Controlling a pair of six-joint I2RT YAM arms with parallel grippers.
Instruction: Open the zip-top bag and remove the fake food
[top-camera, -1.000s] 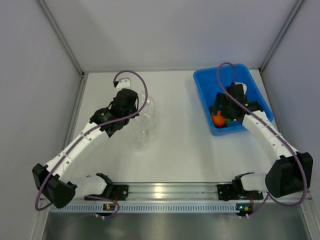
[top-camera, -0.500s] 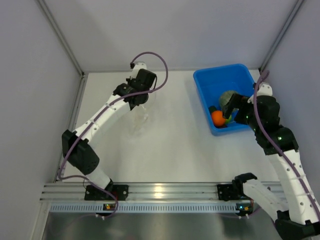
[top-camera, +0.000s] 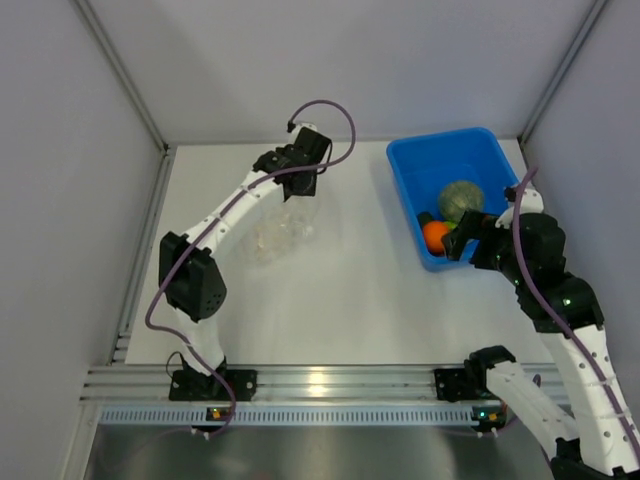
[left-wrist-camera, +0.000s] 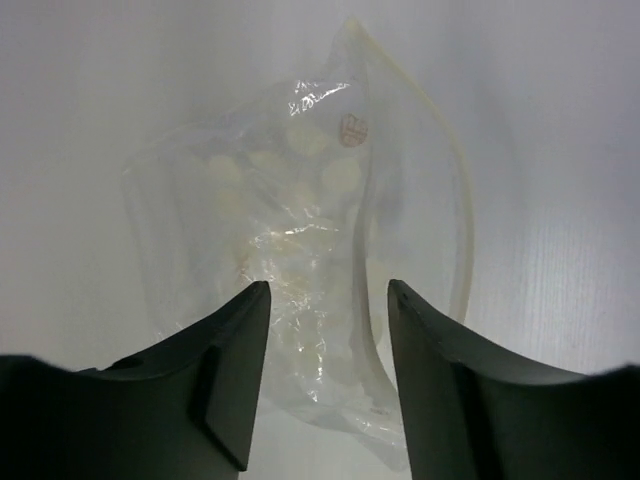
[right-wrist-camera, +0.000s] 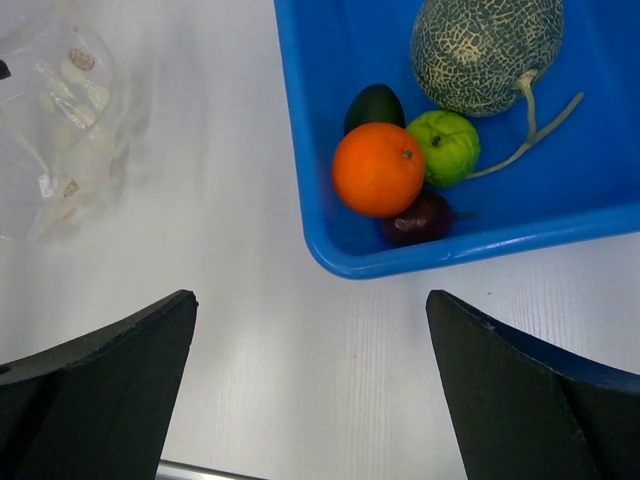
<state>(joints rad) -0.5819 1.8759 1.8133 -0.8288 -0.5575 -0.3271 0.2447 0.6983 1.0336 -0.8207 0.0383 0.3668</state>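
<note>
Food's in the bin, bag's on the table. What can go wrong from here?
1. The left gripper hangs open over the limp bag; its raised mouth edge might snag a finger.
2. The right gripper sits over the near rim of the bin; a low move might shove it.

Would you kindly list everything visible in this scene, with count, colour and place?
zip-top bag: one, clear, white dots, table left-centre.
blue bin: one, far right.
melon: one, grey-green, in bin.
orange: one, orange, in bin.
green apple: one, beside the orange.
dark green piece: one, by the orange.
dark purple piece: one, at bin's near wall.
left gripper: one, black, open above bag.
right gripper: one, black, open near bin.
</note>
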